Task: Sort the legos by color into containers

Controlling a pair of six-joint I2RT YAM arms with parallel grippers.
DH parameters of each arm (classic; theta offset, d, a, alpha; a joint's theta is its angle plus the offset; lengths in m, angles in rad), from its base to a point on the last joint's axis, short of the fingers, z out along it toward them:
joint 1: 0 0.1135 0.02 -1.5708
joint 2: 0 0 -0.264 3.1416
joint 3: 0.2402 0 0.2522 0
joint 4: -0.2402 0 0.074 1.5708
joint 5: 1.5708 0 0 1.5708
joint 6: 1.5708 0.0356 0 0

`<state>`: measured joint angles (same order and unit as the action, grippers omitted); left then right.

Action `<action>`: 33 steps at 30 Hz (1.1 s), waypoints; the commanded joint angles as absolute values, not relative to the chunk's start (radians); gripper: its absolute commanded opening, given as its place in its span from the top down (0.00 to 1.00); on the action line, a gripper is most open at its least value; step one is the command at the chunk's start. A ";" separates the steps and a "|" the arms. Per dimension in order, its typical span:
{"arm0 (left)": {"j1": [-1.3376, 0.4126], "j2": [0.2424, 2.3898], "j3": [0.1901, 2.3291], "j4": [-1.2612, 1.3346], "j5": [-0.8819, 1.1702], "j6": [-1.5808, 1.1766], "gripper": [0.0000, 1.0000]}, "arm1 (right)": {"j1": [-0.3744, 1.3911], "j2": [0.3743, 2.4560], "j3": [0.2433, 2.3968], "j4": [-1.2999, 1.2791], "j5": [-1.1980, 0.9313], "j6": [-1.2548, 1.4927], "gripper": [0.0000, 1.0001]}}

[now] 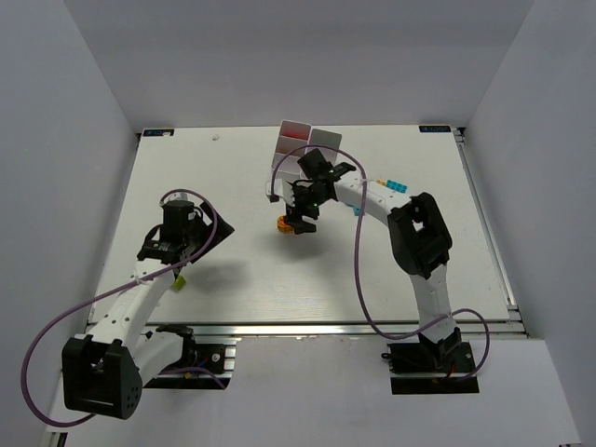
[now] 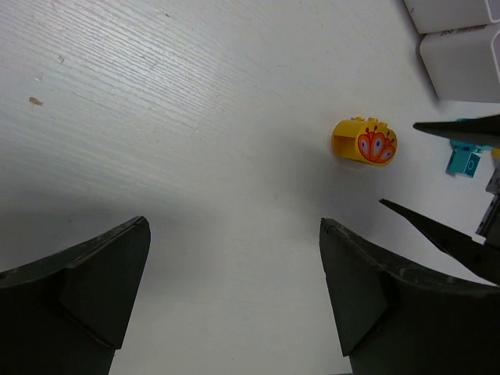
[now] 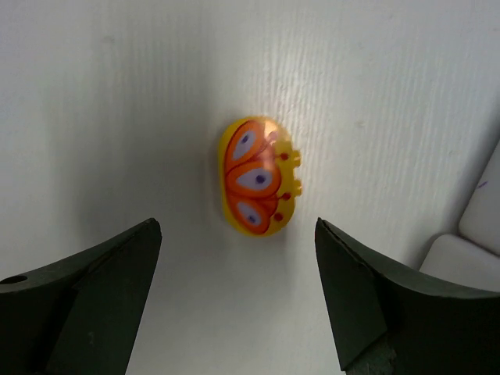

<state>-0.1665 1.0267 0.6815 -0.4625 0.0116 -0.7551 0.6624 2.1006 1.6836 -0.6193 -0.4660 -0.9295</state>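
Observation:
A yellow lego with an orange butterfly print (image 3: 256, 176) lies on the white table, just ahead of my right gripper (image 3: 238, 226). That gripper is open, nothing sits between its fingers, and the brick is apart from both. From above, the right gripper (image 1: 300, 219) hovers over this lego (image 1: 287, 224). My left gripper (image 2: 234, 226) is open and empty over bare table, well left of the same lego (image 2: 365, 142). The white containers (image 1: 296, 147) stand behind the right arm, partly hidden. Cyan legos (image 1: 396, 184) lie right of them.
A cyan brick (image 2: 465, 162) lies by the right arm. A small lime brick (image 1: 179, 282) rests under the left arm. Container corners (image 3: 469, 258) show at the right edge of the right wrist view. White walls enclose the table (image 1: 251, 289).

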 commanded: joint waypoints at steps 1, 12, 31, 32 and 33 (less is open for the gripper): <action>-0.163 1.012 0.686 -0.454 0.017 -0.744 0.02 | 0.686 2.160 1.770 -0.534 -0.426 -0.865 0.16; -0.163 0.979 0.675 -0.485 0.014 -0.755 0.02 | 0.721 2.278 1.930 -0.664 -0.437 -0.922 0.18; -0.163 0.943 0.684 -0.526 -0.028 -0.750 0.02 | 0.755 2.368 2.019 -0.788 -0.350 -1.065 0.35; -0.161 0.939 0.683 -0.532 -0.028 -0.750 0.02 | 0.755 2.368 2.016 -0.785 -0.354 -1.065 0.41; -0.163 0.936 0.681 -0.534 -0.029 -0.752 0.02 | 0.755 2.365 2.014 -0.781 -0.357 -1.063 0.45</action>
